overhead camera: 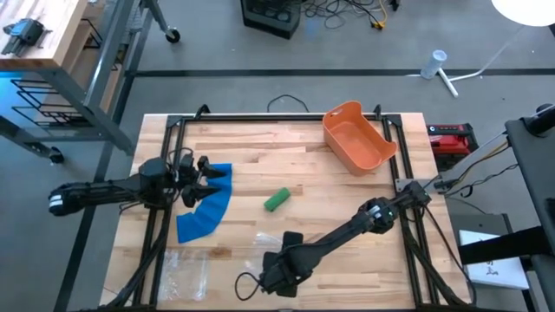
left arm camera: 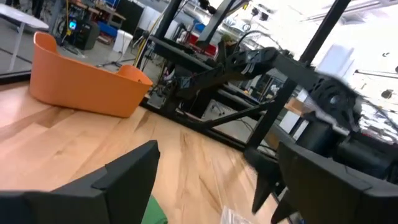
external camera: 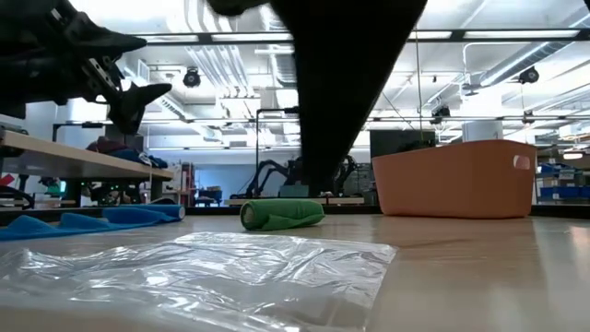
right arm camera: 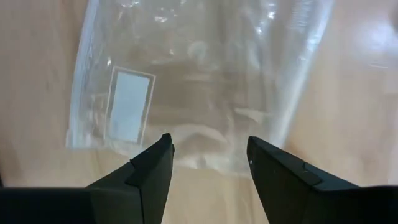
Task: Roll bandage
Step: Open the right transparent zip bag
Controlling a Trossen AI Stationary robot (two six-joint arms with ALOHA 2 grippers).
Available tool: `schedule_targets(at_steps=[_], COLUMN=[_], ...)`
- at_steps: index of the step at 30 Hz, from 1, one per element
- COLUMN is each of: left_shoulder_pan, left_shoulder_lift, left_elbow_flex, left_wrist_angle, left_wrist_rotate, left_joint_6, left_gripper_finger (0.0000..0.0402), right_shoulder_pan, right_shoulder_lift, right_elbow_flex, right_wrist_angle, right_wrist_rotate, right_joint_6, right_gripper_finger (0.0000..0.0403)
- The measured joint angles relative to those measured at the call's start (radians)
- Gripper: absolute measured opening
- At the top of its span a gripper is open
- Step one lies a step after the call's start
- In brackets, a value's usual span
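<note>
right gripper (right arm camera: 208, 149) is held spread, empty, above clear plastic bag (right arm camera: 199, 81); left gripper (overhead camera: 205, 179) is spread over blue cloth (overhead camera: 205, 217); rolled green bandage (overhead camera: 277, 200) is left on worktop (overhead camera: 347, 204).

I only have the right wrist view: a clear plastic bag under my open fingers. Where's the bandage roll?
Observer: The green roll lies mid-table, farther from the front edge than your right gripper, with nothing touching it.
Operator: What's the left arm doing?
Observer: The left gripper hangs open above a blue cloth strip on the table's left side.
Operator: Anything else near the roll?
Observer: An orange bin stands towards the far right corner, apart from the roll.
</note>
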Motion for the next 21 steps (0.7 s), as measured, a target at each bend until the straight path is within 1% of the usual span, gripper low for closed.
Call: schedule_targets(at_steps=[2, 4, 6, 8, 10, 12, 14, 18, 21], left_shoulder_pan=[0.000, 0.000, 0.000, 0.000, 0.000, 0.000, 0.000, 0.000, 0.000], left_shoulder_lift=[0.012, 0.025, 0.037, 0.049, 0.060, 0.070, 0.080, 0.098, 0.111], left_elbow_flex=[0.000, 0.000, 0.000, 0.000, 0.000, 0.000, 0.000, 0.000, 0.000], left_wrist_angle=[-0.004, -0.002, -0.002, -0.002, -0.001, -0.002, -0.002, -0.002, -0.002], left_wrist_rotate=[0.000, 0.000, 0.000, 0.000, 0.000, 0.000, 0.000, 0.000, 0.000], left_joint_6=[0.000, 0.000, 0.000, 0.000, 0.000, 0.000, 0.000, 0.000, 0.000], left_gripper_finger=[0.0320, 0.0320, 0.0320, 0.0320, 0.0320, 0.0320, 0.0320, 0.0320, 0.0320], right_shoulder_pan=[0.006, 0.010, 0.011, 0.011, 0.014, 0.016, 0.017, -0.002, -0.015], right_shoulder_lift=[-0.015, -0.027, -0.028, -0.028, -0.027, -0.014, 0.002, 0.010, 0.017], right_elbow_flex=[0.000, -0.009, -0.018, -0.030, -0.041, -0.050, -0.065, -0.103, -0.122], right_wrist_angle=[-0.022, -0.008, 0.055, 0.169, 0.287, 0.365, 0.409, 0.501, 0.498], right_wrist_rotate=[0.019, 0.047, 0.056, 0.057, 0.045, 0.035, 0.017, -0.075, -0.084], right_joint_6=[-0.002, -0.008, -0.011, -0.031, -0.087, -0.154, -0.217, -0.277, -0.283], right_gripper_finger=[0.0199, 0.0199, 0.0199, 0.0199, 0.0199, 0.0199, 0.0199, 0.0199, 0.0199])
